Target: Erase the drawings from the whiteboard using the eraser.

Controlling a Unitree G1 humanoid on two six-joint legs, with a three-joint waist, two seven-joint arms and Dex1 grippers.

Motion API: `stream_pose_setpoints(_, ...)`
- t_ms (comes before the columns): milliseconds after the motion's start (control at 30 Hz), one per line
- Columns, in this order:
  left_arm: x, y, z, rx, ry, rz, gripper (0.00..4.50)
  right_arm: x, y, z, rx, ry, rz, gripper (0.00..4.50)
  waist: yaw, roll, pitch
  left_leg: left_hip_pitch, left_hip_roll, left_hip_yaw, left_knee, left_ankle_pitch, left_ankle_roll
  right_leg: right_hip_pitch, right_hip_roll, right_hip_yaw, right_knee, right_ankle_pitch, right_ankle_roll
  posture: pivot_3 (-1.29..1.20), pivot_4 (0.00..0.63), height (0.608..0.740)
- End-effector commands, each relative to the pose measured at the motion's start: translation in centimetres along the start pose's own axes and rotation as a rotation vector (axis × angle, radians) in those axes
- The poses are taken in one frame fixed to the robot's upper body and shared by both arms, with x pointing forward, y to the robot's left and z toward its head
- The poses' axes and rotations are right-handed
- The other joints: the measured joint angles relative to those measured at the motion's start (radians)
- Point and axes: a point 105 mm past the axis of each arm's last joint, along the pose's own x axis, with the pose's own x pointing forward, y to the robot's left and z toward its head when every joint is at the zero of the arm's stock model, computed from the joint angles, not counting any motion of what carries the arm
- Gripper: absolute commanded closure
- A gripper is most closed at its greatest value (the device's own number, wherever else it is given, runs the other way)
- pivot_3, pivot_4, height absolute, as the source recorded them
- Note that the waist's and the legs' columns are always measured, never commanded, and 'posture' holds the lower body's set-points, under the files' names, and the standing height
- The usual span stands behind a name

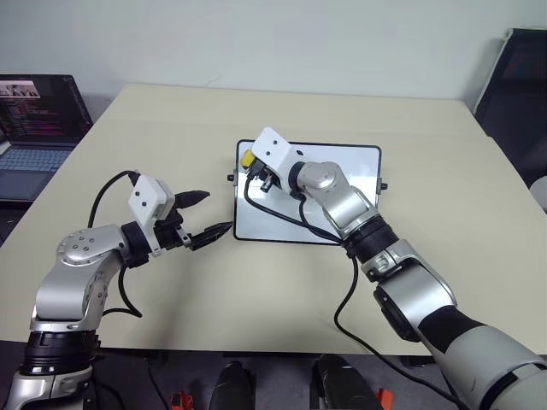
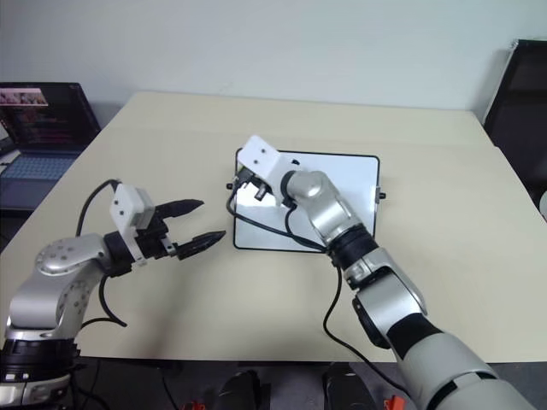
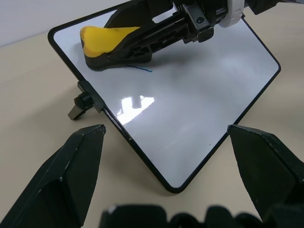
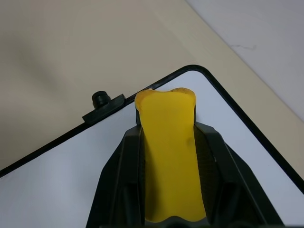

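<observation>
I see the whiteboard (image 1: 333,184) lying flat on the beige table (image 1: 171,128), and I place everything else from it. My right gripper (image 4: 168,156) has its fingers clamped on the yellow eraser (image 4: 168,142), pressing it down on the board's surface at the far left corner, close to the side knob (image 4: 99,99). Right beside the eraser's dark base I can make out one short blue stroke of the drawings (image 3: 142,69). My left gripper (image 1: 205,215) hovers just off the board's left edge, fingers apart and holding nothing. A laptop (image 1: 38,128) sits well off to the board's left.
</observation>
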Motion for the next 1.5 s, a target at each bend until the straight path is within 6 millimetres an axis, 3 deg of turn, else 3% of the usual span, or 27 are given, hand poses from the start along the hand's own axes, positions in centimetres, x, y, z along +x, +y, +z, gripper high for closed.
stream_pose_setpoints(33, 0.3, 0.0, 1.0, 0.035, -0.032, -0.01, 0.0, -1.2, -0.4, -3.0, 0.03, 0.095, -0.005, 3.41, 0.001, 0.0, 0.0, 0.0, 0.0, 0.0, 0.0, 0.0, 0.0, 0.0, 0.0, 0.0, 0.0, 0.0, 0.0, 0.0, 0.15, 0.74)
stream_pose_setpoints(333, 0.4, 0.5, 1.4, 0.041, -0.044, -0.002, 0.0, -5.3, 1.2, -8.1, 0.027, 0.231, 0.023, 3.41, 0.018, -0.001, -0.001, 0.001, 0.0, -0.001, 0.002, 0.0, 0.0, 0.001, 0.0, 0.0, 0.0, -0.004, -0.001, 0.0, 0.15, 0.74)
stream_pose_setpoints(467, 0.3, 0.6, 1.5, 0.041, -0.045, -0.001, 0.0, -6.7, 1.5, -9.0, 0.003, 0.265, 0.026, 3.41, 0.02, -0.001, -0.001, 0.001, 0.0, 0.0, 0.003, 0.0, 0.0, 0.001, 0.0, 0.001, 0.0, -0.003, -0.002, 0.0, 0.15, 0.74)
stream_pose_setpoints(600, 0.4, 0.8, 1.7, 0.041, -0.05, 0.002, 0.0, -6.4, 0.7, -7.3, -0.057, 0.211, -0.007, 3.41, 0.02, -0.001, -0.001, 0.002, 0.0, 0.0, 0.003, 0.001, 0.001, 0.001, 0.0, 0.001, 0.0, -0.001, -0.003, 0.0, 0.15, 0.74)
stream_pose_setpoints(800, 0.4, 1.3, 2.2, 0.049, -0.059, 0.014, 0.0, -4.3, 0.9, -3.8, -0.117, 0.103, 0.001, 3.41, 0.016, 0.0, -0.001, 0.002, -0.001, 0.0, 0.003, 0.002, 0.002, 0.0, 0.0, 0.001, 0.0, 0.001, -0.003, 0.0, 0.15, 0.74)
stream_pose_setpoints(1000, 0.3, 1.5, 2.6, 0.058, -0.064, 0.023, 0.0, -1.6, -1.8, -1.0, -0.182, 0.047, -0.103, 3.41, 0.006, 0.0, 0.0, 0.001, 0.0, 0.0, 0.001, 0.002, 0.002, -0.001, 0.0, 0.001, 0.0, 0.001, -0.002, 0.0, 0.15, 0.74)
stream_pose_setpoints(1200, 0.1, 1.6, 2.6, 0.06, -0.065, 0.037, 0.0, -0.7, -2.2, -0.9, -0.24, 0.057, -0.103, 3.42, 0.007, 0.0, 0.0, 0.0, 0.0, 0.0, 0.0, 0.002, 0.002, -0.001, 0.0, 0.0, -0.001, 0.002, 0.002, 0.0, 0.15, 0.74)
stream_pose_setpoints(1333, -0.1, 1.9, 2.8, 0.059, -0.069, 0.048, 0.0, -1.3, -0.2, -2.8, -0.306, 0.131, 0.092, 3.42, 0.006, 0.0, 0.0, 0.0, 0.0, 0.0, 0.0, 0.002, 0.002, -0.001, 0.0, 0.0, -0.001, 0.001, 0.002, 0.0, 0.15, 0.74)
stream_pose_setpoints(1400, -0.1, 1.9, 2.8, 0.06, -0.07, 0.049, 0.0, -1.5, 0.1, -2.6, -0.305, 0.124, 0.118, 3.42, 0.006, 0.0, 0.0, 0.0, 0.0, 0.0, 0.0, 0.002, 0.002, -0.001, 0.0, 0.001, -0.001, 0.001, 0.002, 0.0, 0.15, 0.74)
stream_pose_setpoints(1500, 0.1, 2.1, 3.0, 0.061, -0.076, 0.049, 0.0, -0.8, -1.4, -0.9, -0.31, 0.075, 0.002, 3.43, 0.003, 0.0, 0.0, 0.001, 0.0, 0.0, 0.0, 0.002, 0.002, -0.001, 0.0, 0.001, 0.0, -0.001, -0.002, 0.0, 0.15, 0.74)
